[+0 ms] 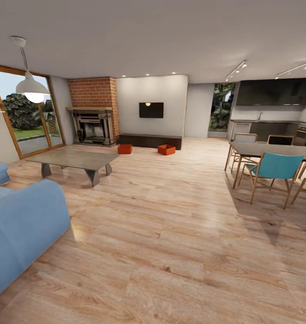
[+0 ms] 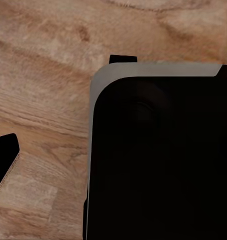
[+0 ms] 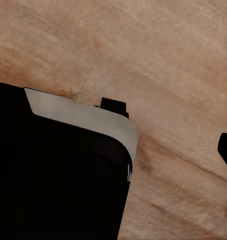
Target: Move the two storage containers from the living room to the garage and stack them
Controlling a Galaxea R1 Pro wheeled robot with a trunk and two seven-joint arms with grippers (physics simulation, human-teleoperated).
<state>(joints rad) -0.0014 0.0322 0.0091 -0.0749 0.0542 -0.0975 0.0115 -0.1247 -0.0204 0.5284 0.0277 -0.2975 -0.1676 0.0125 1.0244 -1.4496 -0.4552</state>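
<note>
Wood planking (image 1: 170, 252), light and glossy, covers the living room floor nearest the robot, and both wrist views look down on the same planks past a black, grey-edged body of the robot (image 2: 158, 160). A small dark tip (image 2: 4, 160) juts in at the edge of the left wrist view and another (image 3: 226, 150) at the edge of the right wrist view; whether either pincer is wide or narrow cannot be told. Close by on the left stands a blue sofa (image 1: 22, 225), and beyond it a low grey coffee bench (image 1: 74, 159). To the right, a dark dining bench (image 1: 274, 150) carries nothing that can be made out, with a teal chair (image 1: 272, 171) pulled up to it. Farther back, the two storage containers rest on the planks just in front of a long dark low cabinet (image 1: 150, 141): one container (image 1: 124, 149) nearer the brick fireplace (image 1: 93, 112), the other container (image 1: 166, 149) to its right, well apart. Both are orange-red, rectangular and low-walled, and too small here for any label or writing to be read. A wall TV (image 1: 151, 110) hangs above the cabinet.
</note>
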